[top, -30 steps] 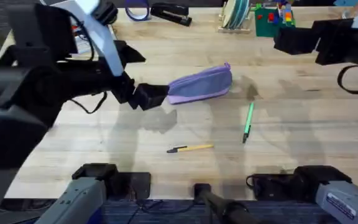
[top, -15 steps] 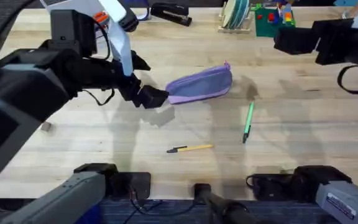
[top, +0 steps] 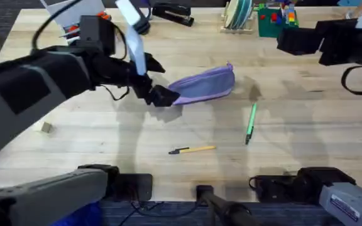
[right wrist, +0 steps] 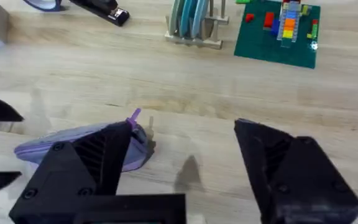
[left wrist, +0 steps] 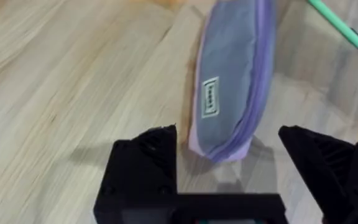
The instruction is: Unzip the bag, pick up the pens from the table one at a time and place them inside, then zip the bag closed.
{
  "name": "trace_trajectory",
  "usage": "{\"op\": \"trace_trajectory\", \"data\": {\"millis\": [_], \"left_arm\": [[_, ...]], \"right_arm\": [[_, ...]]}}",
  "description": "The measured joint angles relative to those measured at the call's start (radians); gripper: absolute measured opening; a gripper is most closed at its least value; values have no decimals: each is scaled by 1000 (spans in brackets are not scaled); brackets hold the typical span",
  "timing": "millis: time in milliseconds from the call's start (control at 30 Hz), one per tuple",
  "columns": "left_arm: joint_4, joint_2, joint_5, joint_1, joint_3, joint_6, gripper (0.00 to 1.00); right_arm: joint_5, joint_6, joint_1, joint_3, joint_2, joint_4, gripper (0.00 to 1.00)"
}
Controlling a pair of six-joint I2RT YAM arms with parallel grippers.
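Overhead view: the bag [top: 203,85] lies zipped on the table [top: 307,125], its long axis running from the left gripper [top: 162,96] away toward the pull tab end. The left arm is much the nearer; its jaws stand wide and are still above and short of the bag's near end, not yet closed on it. The right gripper [right wrist: 185,168] hangs well beyond the bag's far end, jaws wide and empty. Both pens, green [top: 251,122] and yellow [top: 193,150], lie on the near side of the bag.

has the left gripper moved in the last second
Yes. The left gripper has come down through the air and right toward the pouch, its open jaws not yet around the pouch's near end.
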Motion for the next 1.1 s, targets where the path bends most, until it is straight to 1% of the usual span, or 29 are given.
{"op": "trace_trajectory", "data": {"millis": [133, 200, 500, 533, 600, 700, 733, 767, 833, 867, 933, 1100], "left_arm": [[27, 33, 3, -59, 0, 7, 994], [34, 47, 3, -76, 0, 10, 994], [37, 62, 2, -81, 0, 14, 996], [38, 62, 1, -81, 0, 14, 962], [42, 62, 1, -81, 0, 14, 850], [45, 62, -1, -81, 0, 14, 652], [45, 62, -1, -81, 0, 14, 571], [46, 62, -2, -81, 0, 14, 459], [52, 62, -5, -81, 0, 16, 192], [54, 62, -6, -81, 0, 17, 87], [53, 62, -9, -83, 0, 18, 50], [53, 62, -9, -83, 0, 18, 45]], "right_arm": [[0, 0, 0, 0, 0, 0, 996], [0, 0, 0, 0, 0, 0, 996], [0, 0, 0, 0, 0, 0, 996], [0, 0, 0, 0, 0, 0, 996], [0, 0, 0, 0, 0, 0, 996], [0, 0, 0, 0, 0, 0, 996], [0, 0, 0, 0, 0, 0, 996], [0, 0, 0, 0, 0, 0, 995], [0, 0, 0, 0, 0, 0, 996], [0, 0, 0, 0, 0, 0, 996], [0, 0, 0, 0, 0, 0, 996], [0, 0, 0, 0, 0, 0, 996]]}}
